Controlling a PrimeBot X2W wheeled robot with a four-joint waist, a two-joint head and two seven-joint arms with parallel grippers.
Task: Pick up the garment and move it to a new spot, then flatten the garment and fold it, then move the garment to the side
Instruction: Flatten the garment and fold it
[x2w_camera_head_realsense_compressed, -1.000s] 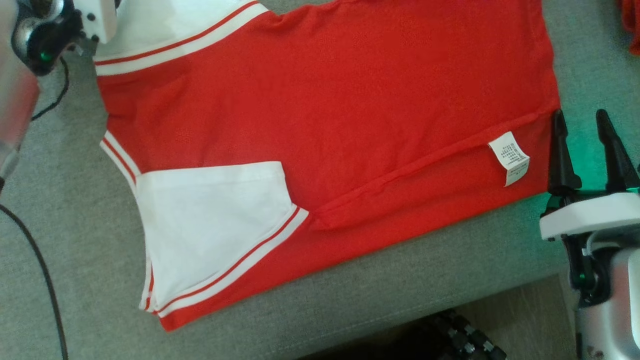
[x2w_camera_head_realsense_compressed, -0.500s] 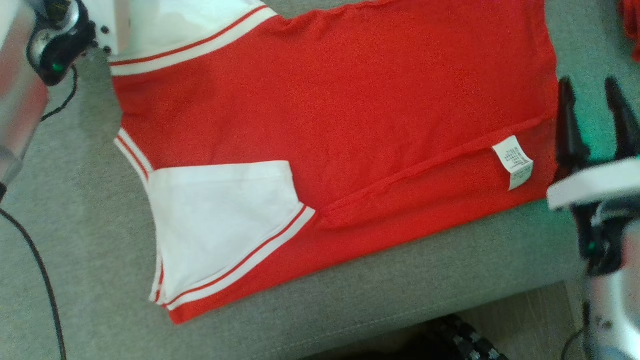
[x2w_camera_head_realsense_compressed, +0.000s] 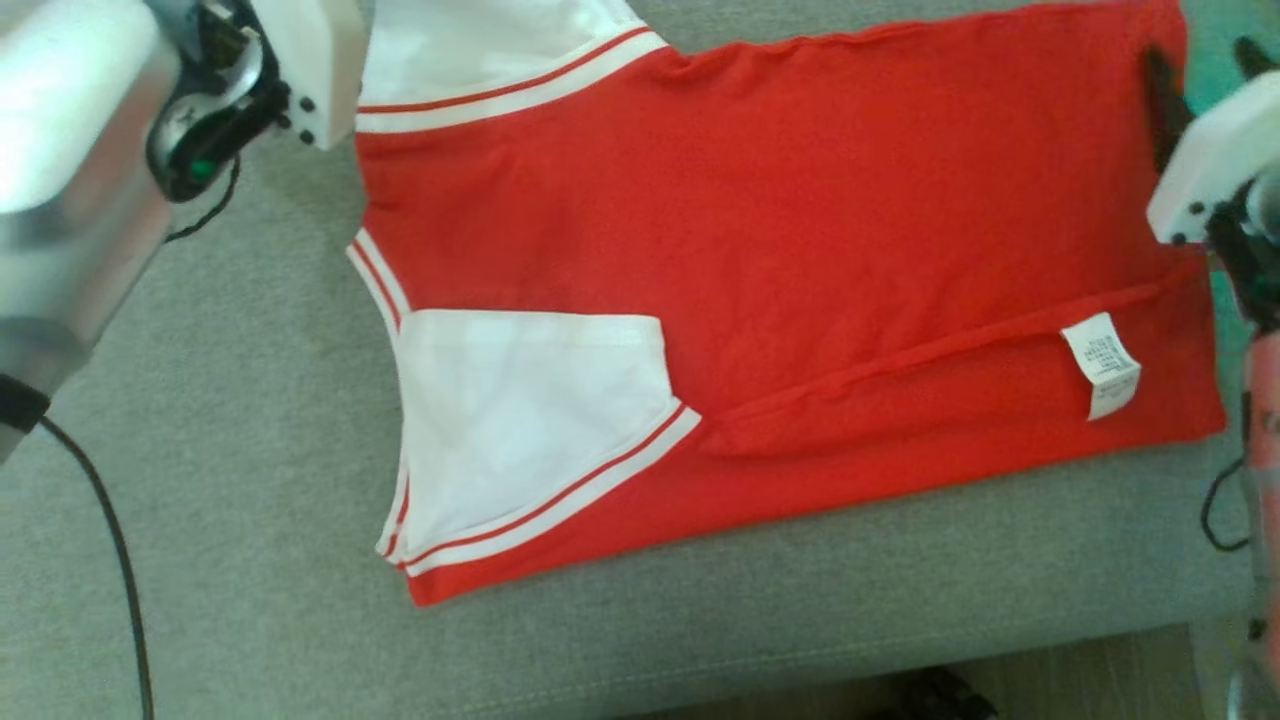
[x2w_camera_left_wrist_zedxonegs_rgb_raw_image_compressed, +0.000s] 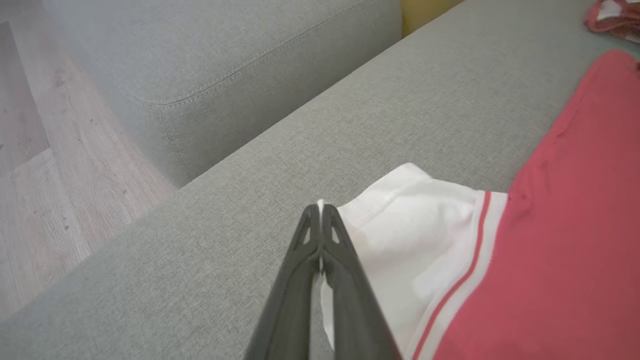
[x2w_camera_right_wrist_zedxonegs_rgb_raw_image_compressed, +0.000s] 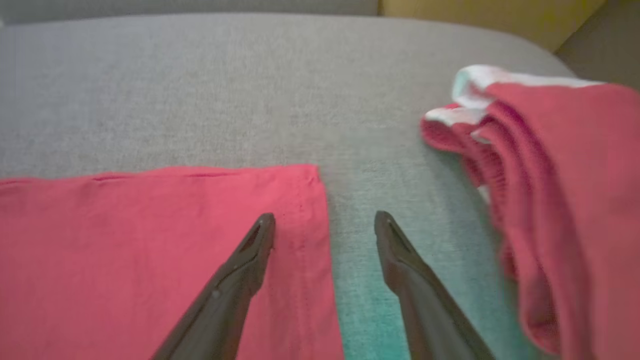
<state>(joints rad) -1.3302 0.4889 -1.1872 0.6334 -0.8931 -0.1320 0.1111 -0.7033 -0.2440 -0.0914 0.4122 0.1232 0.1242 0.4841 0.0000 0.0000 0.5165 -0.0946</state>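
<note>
On the grey sofa seat (x2w_camera_head_realsense_compressed: 200, 500) the red-and-white garment (x2w_camera_head_realsense_compressed: 780, 250) lies spread flat, light and limp, so you take it by its edges: your left pincer (x2w_camera_left_wrist_zedxonegs_rgb_raw_image_compressed: 320, 210) is clamped on the white sleeve (x2w_camera_left_wrist_zedxonegs_rgb_raw_image_compressed: 415, 225), your right pincer (x2w_camera_right_wrist_zedxonegs_rgb_raw_image_compressed: 325, 217) gapes over the hem corner (x2w_camera_right_wrist_zedxonegs_rgb_raw_image_compressed: 307, 190).

Soft, even daylight falls on the grey sofa (x2w_camera_head_realsense_compressed: 200, 500), with only faint shadow along the garment's (x2w_camera_head_realsense_compressed: 800, 250) near hem. In the head view the pale left forearm (x2w_camera_head_realsense_compressed: 70, 200) glares white over the sofa's left side, and the right gripper (x2w_camera_head_realsense_compressed: 1200, 55) is smeared by blur. A green glow tints the cushion near the sofa's right edge. In the right wrist view the crumpled red cloth (x2w_camera_right_wrist_zedxonegs_rgb_raw_image_compressed: 550, 175) is soft. The left wrist view is hazy at its upper left, and its reds look pinkish.
</note>
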